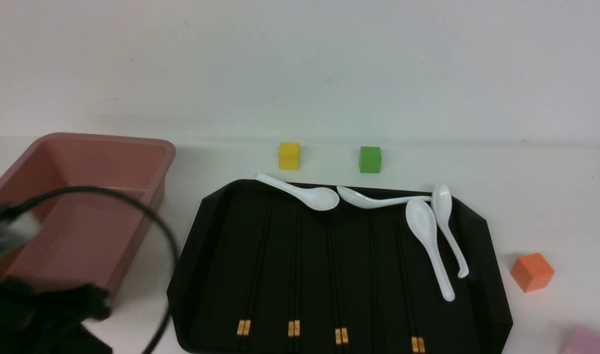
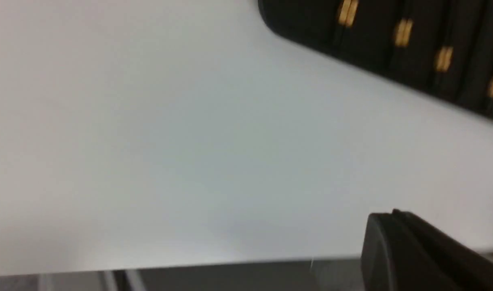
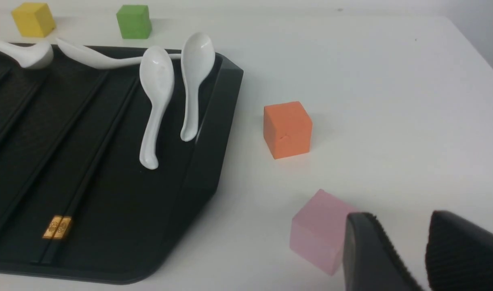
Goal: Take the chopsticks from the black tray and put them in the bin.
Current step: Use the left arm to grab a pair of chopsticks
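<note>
Several pairs of black chopsticks with gold bands lie side by side in the black tray at the centre. The pink bin stands left of the tray, and nothing shows inside it. My left arm is a dark blur low in front of the bin. In the left wrist view my left gripper is shut on nothing above bare table, apart from the tray and the chopsticks' gold bands. My right gripper is open beside a pink cube, right of the tray.
Several white spoons lie along the tray's far and right sides. A yellow cube and a green cube sit behind the tray. An orange cube and the pink cube sit to its right.
</note>
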